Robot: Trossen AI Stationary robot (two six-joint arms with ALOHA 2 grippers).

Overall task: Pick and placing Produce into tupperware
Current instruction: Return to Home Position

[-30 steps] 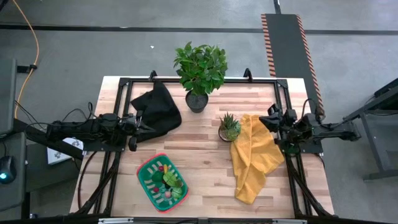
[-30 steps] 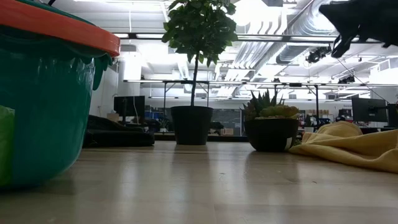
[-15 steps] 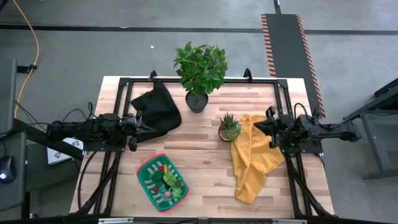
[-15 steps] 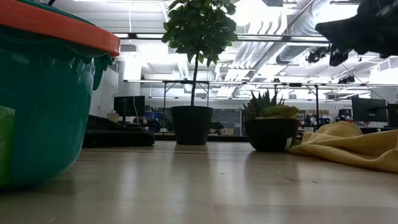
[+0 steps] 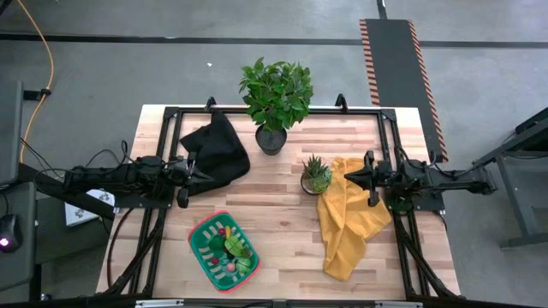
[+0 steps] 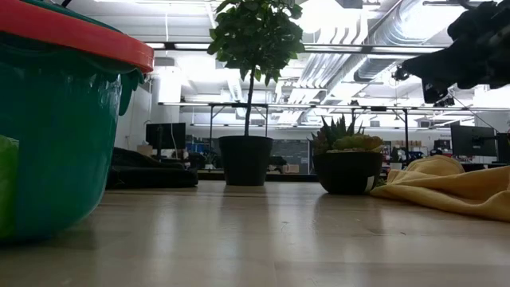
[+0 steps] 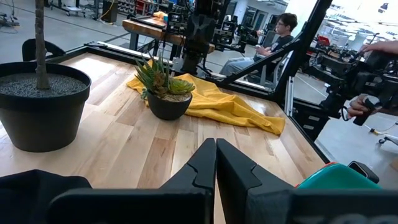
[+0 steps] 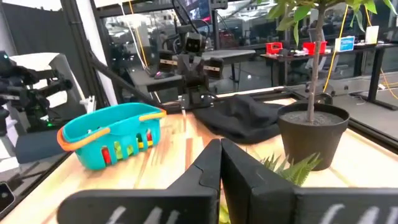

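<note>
Over the yellow cloth [image 5: 347, 227] the empty right gripper [image 5: 353, 177], shut like the waiting left gripper [image 5: 197, 173], has swung level; the tupperware [image 5: 202, 233] looks packed.

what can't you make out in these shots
High view: the produce in the container is too small to tell piece from piece.
Low view: the container's wall hides the produce; the left edge cuts the container off.
Left wrist view: the left gripper covers all but a corner of the container.

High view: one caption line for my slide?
Produce lies in the tupperware; left gripper and right gripper, both shut, flank the table.
</note>
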